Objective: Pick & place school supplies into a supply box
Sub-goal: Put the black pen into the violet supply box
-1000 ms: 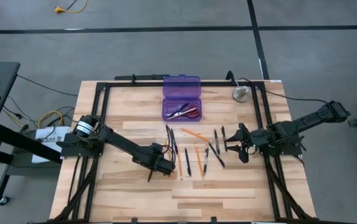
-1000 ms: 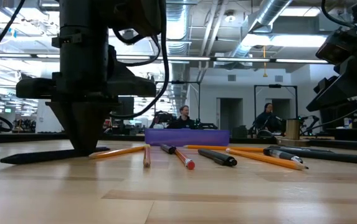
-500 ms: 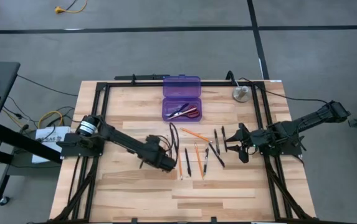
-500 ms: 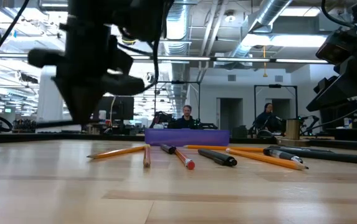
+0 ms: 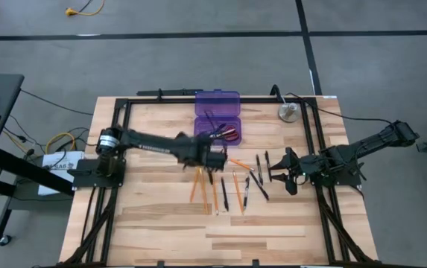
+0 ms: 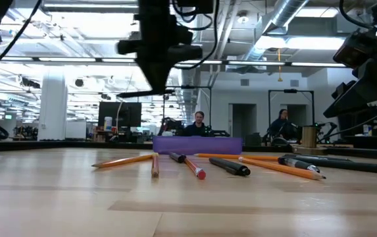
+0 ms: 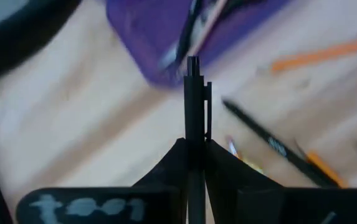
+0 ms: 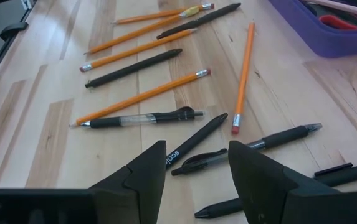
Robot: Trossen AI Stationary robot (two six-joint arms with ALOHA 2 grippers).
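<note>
The left gripper (image 7: 194, 146) is clenched on a slim black pen (image 7: 192, 99), which juts straight forward from between its fingers, and hangs above the surface just beside the near rim of the purple supply box (image 5: 217, 128), which sits open near the far edge. A pen like this is light, stiff and smooth, so a pinch near its middle, as here, should keep it from swinging or slipping; the same would likely suit the orange pencils (image 8: 142, 96) and the other pens (image 8: 134, 68) scattered across the middle of the surface. The red-handled scissors (image 5: 229, 134) already lie inside the box. The right gripper (image 8: 194, 168) waits with its fingers spread and empty, low over the pens toward the right edge. Blur in the left wrist view hides the box's contents, and the low view shows only the box's front wall (image 6: 197, 145), so how much room remains inside cannot be judged. Two people show faintly in the room beyond the surface.
</note>
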